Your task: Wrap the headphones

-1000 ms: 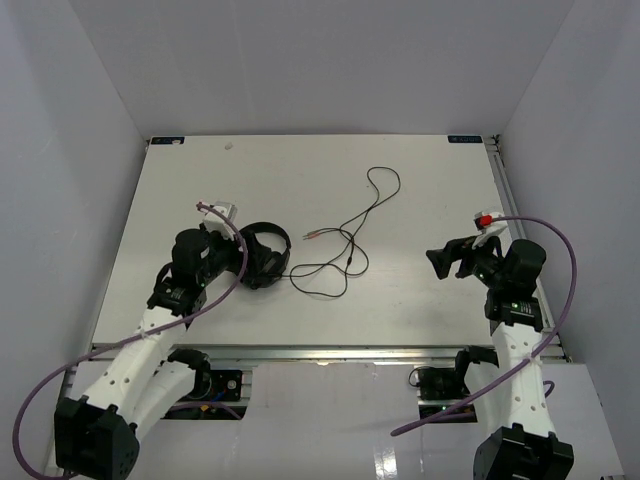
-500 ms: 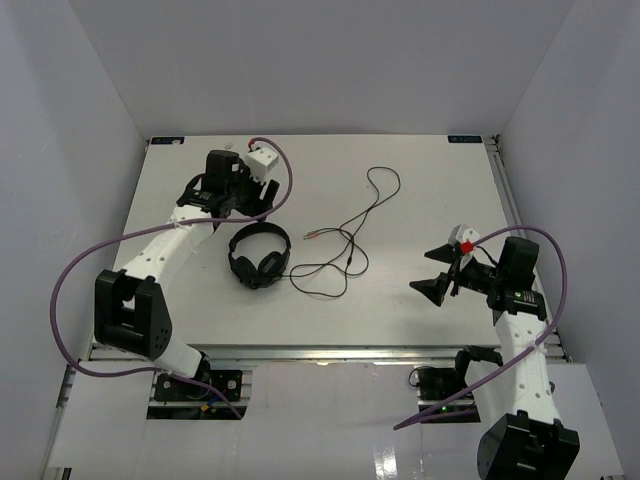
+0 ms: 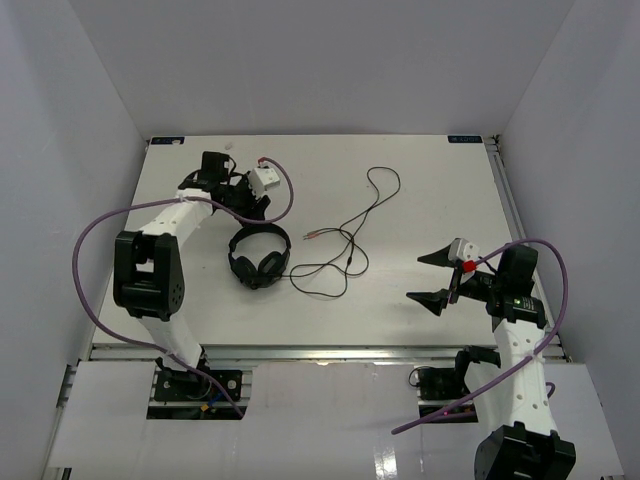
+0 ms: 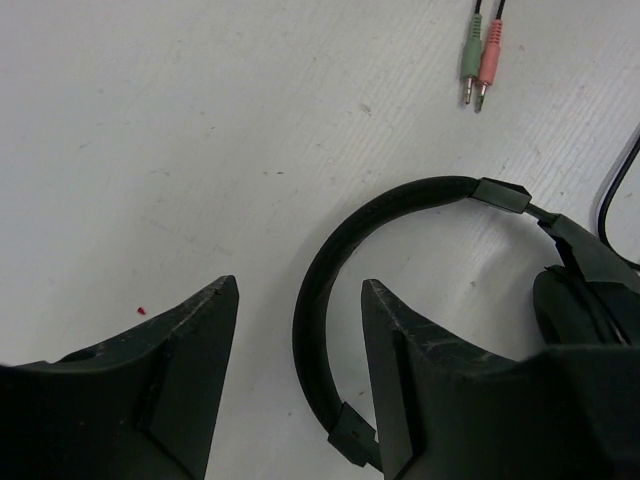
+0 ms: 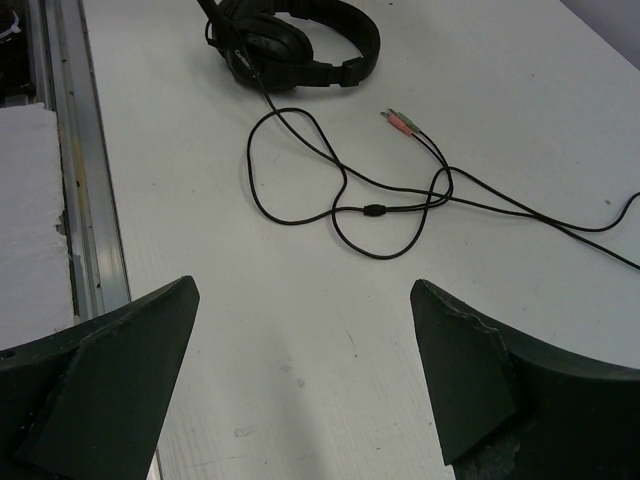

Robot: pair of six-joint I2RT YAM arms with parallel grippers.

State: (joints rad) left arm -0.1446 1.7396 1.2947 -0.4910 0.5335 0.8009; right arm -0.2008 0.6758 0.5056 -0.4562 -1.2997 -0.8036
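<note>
Over the last second the left gripper (image 3: 243, 203) has swung from 9 o'clock of the headphones (image 3: 260, 255) to about 11 o'clock. Its jaws have narrowed but stand apart, gripping nothing. The right gripper (image 3: 440, 278) has dipped toward the near edge, jaws spread wide and empty.

The left wrist view shows what the top view cannot. The headband arches between the left fingers and is partly hidden behind one of them, and pink and green plugs (image 4: 478, 70) sit at 1 o'clock.

The right wrist view shows the cord (image 5: 372, 210) in loose loops, running from an earcup to those plugs.

The headphones lie flat, left of centre. The left arm seems to be lining up on the headband, and wrapping has not begun.
</note>
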